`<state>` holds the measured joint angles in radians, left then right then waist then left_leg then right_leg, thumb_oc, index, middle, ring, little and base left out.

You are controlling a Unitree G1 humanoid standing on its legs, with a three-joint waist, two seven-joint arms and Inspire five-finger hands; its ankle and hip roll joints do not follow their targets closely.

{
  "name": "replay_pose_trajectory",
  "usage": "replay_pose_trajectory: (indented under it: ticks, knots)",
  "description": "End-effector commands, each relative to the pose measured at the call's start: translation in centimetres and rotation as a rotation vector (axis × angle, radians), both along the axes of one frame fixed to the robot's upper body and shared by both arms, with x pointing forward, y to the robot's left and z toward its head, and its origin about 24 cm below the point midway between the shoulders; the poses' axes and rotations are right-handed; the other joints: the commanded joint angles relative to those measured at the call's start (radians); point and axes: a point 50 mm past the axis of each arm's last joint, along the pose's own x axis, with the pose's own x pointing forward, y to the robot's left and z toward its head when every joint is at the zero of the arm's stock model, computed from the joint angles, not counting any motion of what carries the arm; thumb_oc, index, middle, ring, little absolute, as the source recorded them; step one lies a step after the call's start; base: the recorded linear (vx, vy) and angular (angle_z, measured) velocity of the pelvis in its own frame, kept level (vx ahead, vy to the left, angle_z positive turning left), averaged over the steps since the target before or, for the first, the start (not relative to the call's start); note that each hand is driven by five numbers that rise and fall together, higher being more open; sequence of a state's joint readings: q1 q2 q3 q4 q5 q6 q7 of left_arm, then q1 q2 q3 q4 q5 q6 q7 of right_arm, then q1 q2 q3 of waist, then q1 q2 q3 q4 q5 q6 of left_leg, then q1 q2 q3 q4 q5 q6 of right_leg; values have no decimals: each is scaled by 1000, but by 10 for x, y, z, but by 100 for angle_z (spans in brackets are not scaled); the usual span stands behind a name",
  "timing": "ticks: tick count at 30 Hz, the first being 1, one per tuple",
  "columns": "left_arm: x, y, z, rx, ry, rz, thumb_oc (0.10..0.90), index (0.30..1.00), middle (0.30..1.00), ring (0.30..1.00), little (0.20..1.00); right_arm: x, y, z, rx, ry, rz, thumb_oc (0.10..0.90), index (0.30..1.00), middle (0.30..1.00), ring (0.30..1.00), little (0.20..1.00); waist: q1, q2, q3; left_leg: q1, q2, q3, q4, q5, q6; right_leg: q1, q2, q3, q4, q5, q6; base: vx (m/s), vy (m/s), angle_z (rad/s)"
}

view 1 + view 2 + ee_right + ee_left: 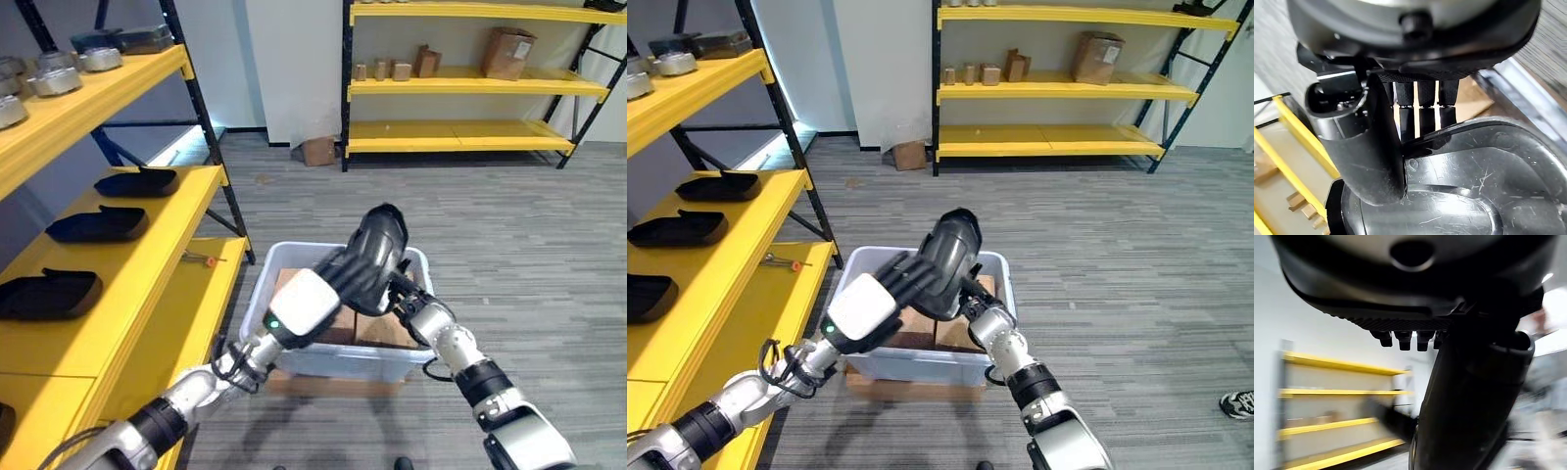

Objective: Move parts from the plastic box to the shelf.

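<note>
Closest to me, my right hand is clamped on one dark moulded part (380, 245), held up above the white plastic box (294, 257) that sits on the grey floor beside the yellow shelf (162, 250). My left hand (338, 277) comes in from the lower left with its fingers (904, 266) open at the near side of the part; the left wrist view shows that hand's fingers (1403, 339) open beside the dark shell. My right hand (407, 291) reaches up from the lower right under the part, and its wrist view shows the thumb (1359, 147) wrapped across the glossy surface with the fingers (1420, 105) pressing from behind, so only that hand is gripping it. Brown cardboard pieces (387, 331) lie in the box below. Three similar dark parts (98, 225) already rest on the middle shelf level, with a small orange-handled tool (201, 258) on the level beneath. I judge the part is lifted and ready to swing left to the shelf. My worry is the smooth curved shell: if the right hand lets go early, it could twist loose and drop back into the box, or clip the shelf upright (211, 147) on the way.
</note>
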<state>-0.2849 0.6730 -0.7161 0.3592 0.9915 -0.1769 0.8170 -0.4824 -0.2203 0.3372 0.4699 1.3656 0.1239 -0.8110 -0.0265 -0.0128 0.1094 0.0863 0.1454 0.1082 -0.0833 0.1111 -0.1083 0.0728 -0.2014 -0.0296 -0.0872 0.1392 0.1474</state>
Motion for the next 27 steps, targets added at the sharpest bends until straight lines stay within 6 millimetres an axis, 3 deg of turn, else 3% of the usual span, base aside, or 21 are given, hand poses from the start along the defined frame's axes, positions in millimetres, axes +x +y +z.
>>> replay_pose_trajectory:
  ticks: [1, 11, 15, 21, 27]
  knots:
    - [21, 0, 43, -95, -355, 7, 900, 1000, 1000, 1000, 1000, 30, 12, 80, 136, -342, -42, 400, 300, 300, 300, 300, 20, -9, -36, 22, -20, -15, 2, -55, 46, 20, 34, 2, 36, -53, -18, -43, -30, -5]
    - [33, 8, 64, -40, -506, -13, 900, 1000, 1000, 1000, 1000, 44, 2, 115, 154, -417, -71, 400, 300, 300, 300, 300, 20, -19, -44, 23, -20, -14, 1, -59, 44, 20, 36, 10, 24, -42, -15, -37, -25, -6]
    - [33, -1, 65, -6, -508, -75, 900, 1000, 1000, 1000, 1000, 46, 5, 120, 159, -431, -45, 400, 300, 300, 300, 300, 18, -20, -45, 23, -20, -18, 1, -59, 44, 20, 37, 12, 23, -39, -15, -22, -11, -1]
    - [38, -27, 64, 8, -493, -172, 900, 1000, 1000, 1000, 1000, 54, 27, 138, 136, -463, 18, 400, 300, 300, 300, 300, 10, -17, -53, 29, -21, -17, -3, -60, 41, 24, 37, 13, 17, -36, -11, 0, 0, 0]
    - [42, -50, 62, -2, -461, -228, 900, 1000, 1000, 1000, 1000, 61, 40, 132, 160, -470, 48, 400, 300, 300, 300, 300, 2, -12, -56, 34, -19, -10, -4, -62, 40, 26, 36, 18, 13, -35, -9, 0, 0, 0]
